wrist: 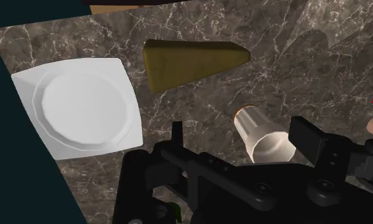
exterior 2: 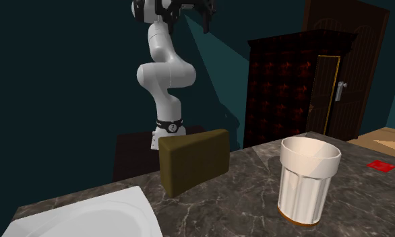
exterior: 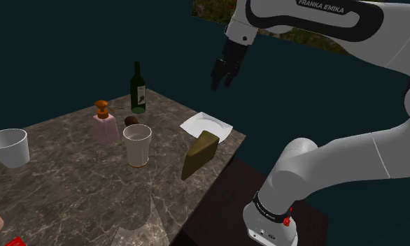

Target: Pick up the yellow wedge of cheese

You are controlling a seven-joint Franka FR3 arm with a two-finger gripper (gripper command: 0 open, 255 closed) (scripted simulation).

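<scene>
While the gripper (exterior: 222, 80) hangs high above the marble table (exterior: 78, 183), its fingers (wrist: 309, 135) stand wide apart, clasping and touching nothing. The dull-yellow cheese wedge (exterior: 200, 154) lies near the table's edge, just beside the square white plate (exterior: 207, 126), with the ribbed cup (exterior: 137, 145) near it.

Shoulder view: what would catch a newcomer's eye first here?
The white arm sweeps across the shoulder view's upper right, its open black gripper hanging high above the dark veined table. Lower down, a dull yellow cheese wedge stands near the table's edge beside a white square plate, with a pale cup to that view's left.
</scene>
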